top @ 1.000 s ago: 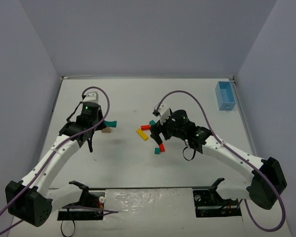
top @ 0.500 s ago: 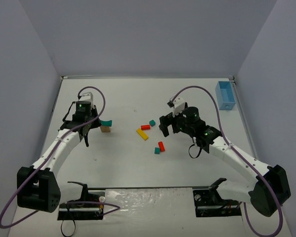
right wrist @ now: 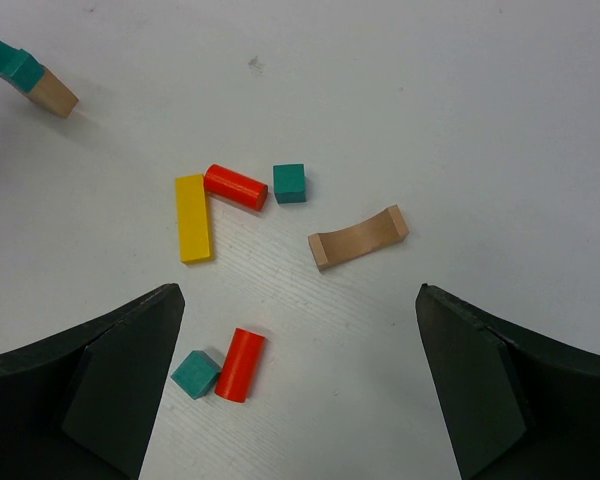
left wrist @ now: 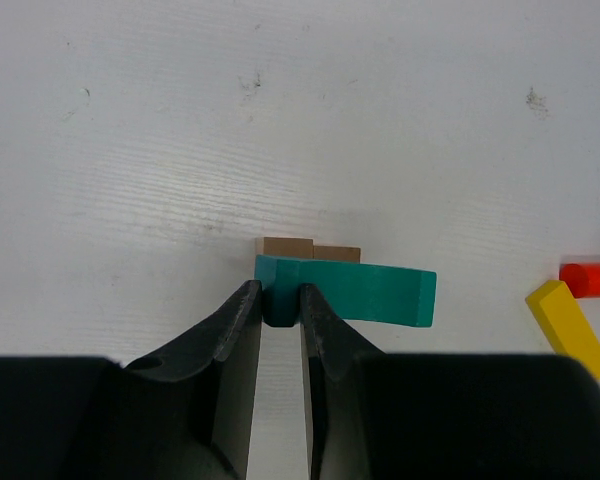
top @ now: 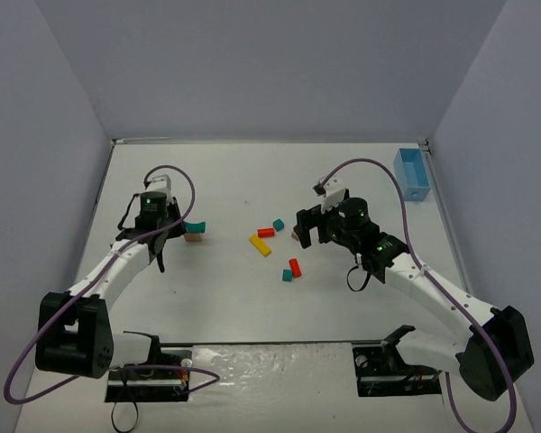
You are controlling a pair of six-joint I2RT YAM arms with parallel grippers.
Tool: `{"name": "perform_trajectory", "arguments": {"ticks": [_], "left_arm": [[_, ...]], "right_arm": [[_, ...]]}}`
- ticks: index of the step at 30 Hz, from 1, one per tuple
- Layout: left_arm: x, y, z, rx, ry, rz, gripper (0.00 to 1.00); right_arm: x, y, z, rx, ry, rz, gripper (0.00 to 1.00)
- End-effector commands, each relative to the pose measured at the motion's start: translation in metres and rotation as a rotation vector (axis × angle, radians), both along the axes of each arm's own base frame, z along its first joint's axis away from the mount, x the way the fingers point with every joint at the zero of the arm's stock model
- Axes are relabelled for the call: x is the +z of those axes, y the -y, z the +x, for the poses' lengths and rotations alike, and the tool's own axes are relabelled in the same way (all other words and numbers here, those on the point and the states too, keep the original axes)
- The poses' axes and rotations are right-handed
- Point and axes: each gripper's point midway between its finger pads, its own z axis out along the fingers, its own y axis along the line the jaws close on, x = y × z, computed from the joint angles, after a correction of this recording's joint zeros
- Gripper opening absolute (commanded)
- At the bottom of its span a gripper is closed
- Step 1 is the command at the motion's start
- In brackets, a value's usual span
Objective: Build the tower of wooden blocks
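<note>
Right claw [right wrist: 300, 300] has pulled back and spread wide, holding nothing. Left claw [left wrist: 280, 310] is clamped on one end of the teal block [left wrist: 365, 293], touching the tan block [left wrist: 308, 248], where the tower [top: 194, 234] starts. It should lay teal flat and centred on tan, then let go slowly. Loose blocks [right wrist: 191, 217] lie well right of tan. No writing shows.

White link shells with black joints form the left arm [top: 108, 271] and right arm [top: 433, 291], each trailed by a purple cable [top: 182, 180]. The left gripper [left wrist: 278, 295] and right gripper [right wrist: 298, 295] carry matte black jaws.
</note>
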Motion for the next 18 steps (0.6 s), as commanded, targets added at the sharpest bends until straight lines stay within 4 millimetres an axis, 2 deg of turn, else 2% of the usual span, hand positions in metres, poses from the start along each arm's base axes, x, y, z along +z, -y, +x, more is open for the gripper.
{"name": "perform_trajectory", "arguments": {"ticks": [1,18], "left_arm": [[0.0294,-0.0017,0.0201,0.017,0.134,-0.035,0.00],[0.0212,-0.0078,0.0216,0.032,0.142,-0.079,0.00]], "right_arm": [[0.0233,-0.0062,0.0071,0.009,0.072,0.066,1.00],[0.0197,-0.0096,0.0062,0.031,0.062,0.065,1.00]]}}
